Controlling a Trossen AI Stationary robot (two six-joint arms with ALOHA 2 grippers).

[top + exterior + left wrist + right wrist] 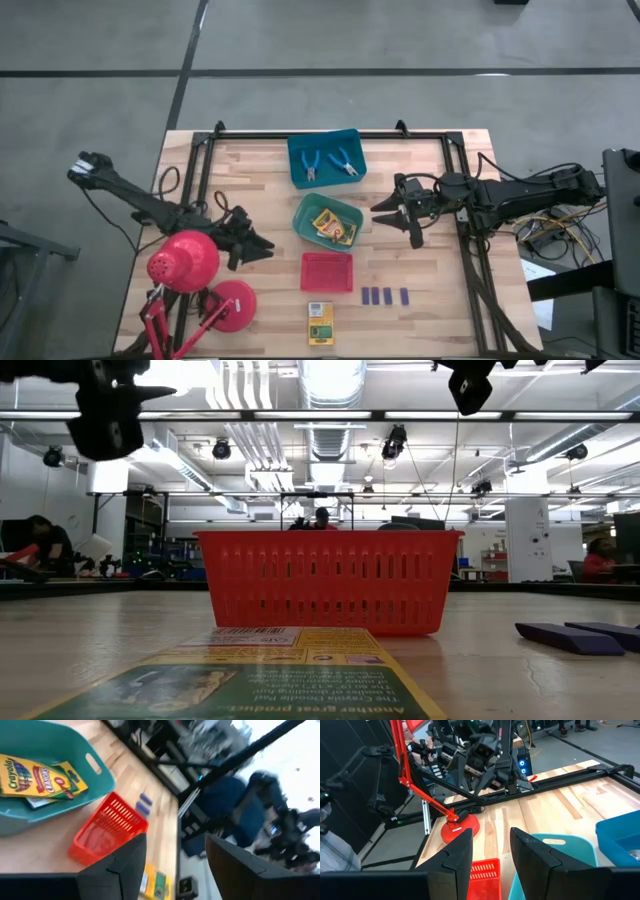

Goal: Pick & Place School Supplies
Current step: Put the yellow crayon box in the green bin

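Nearest the table's front edge lies the last loose crayon box (320,323), flat and alone, and to lift it well a gripper should drop square over its short sides before squeezing. Just beyond sit the four purple blocks (385,296) beside the red tray (327,271), with two more boxes already in the green tray (326,222). Both grippers hover empty with fingers apart, the left gripper (262,247) left of the red tray, the right gripper (398,218) past the green one, pliers (326,165) resting in the far blue tray (324,158).

In your low view, the crayon box (270,675) runs off the bottom edge and the red basket (328,580) hides whatever sits behind it. Beyond the left tool (175,865), the room smears into blur; the blue tray (625,837) is cropped.
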